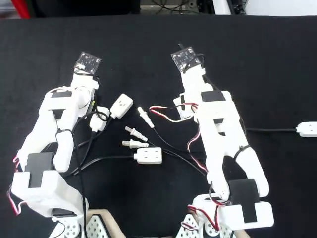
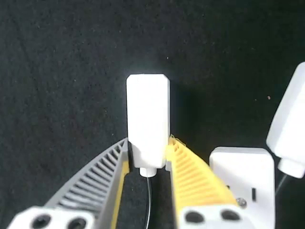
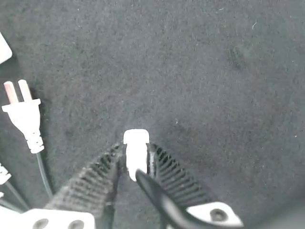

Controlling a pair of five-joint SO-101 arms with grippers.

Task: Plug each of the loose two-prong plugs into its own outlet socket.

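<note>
Fingers [image 2: 190, 167] of left gripper [image 2: 148, 145] clamped narrowly on the cable end of held socket [image 2: 147, 107], a white rectangular block projecting forward beyond the fingertips. Thin black cable leaving its base and running back between the fingers. Second socket [image 1: 121, 105] just beside, tilted, apart from the held one, with cable leaving the end nearer the left gripper. Left arm [image 1: 54, 129] along the left side of the black counter [image 1: 257, 59] in the high view, gripper end at the central cluster of parts.

Right gripper [image 3: 137, 156] closed on held plug [image 3: 136, 137], a small white body pinched between dark ribbed fingers. Prongs hidden; black cable curving off from the body toward the camera. Right arm [image 1: 223, 134] right of centre in the high view, gripper end turned toward the same cluster.

Upper plug [image 1: 145, 117] nearest the right gripper, flat on the counter, two prongs bare, black cable trailing away toward the near edge. Middle plug [image 1: 134, 132] and lower plug [image 1: 133, 144] side by side closer to the near edge, prongs pointing left in the high view, both unplugged. Third socket [image 1: 148, 156] just beside the lower plug, contact between the two impossible to judge, black cable leading off leftward. Far socket [image 1: 308, 129] well apart at the right edge of the counter, black cable running from it toward the right arm.
</note>
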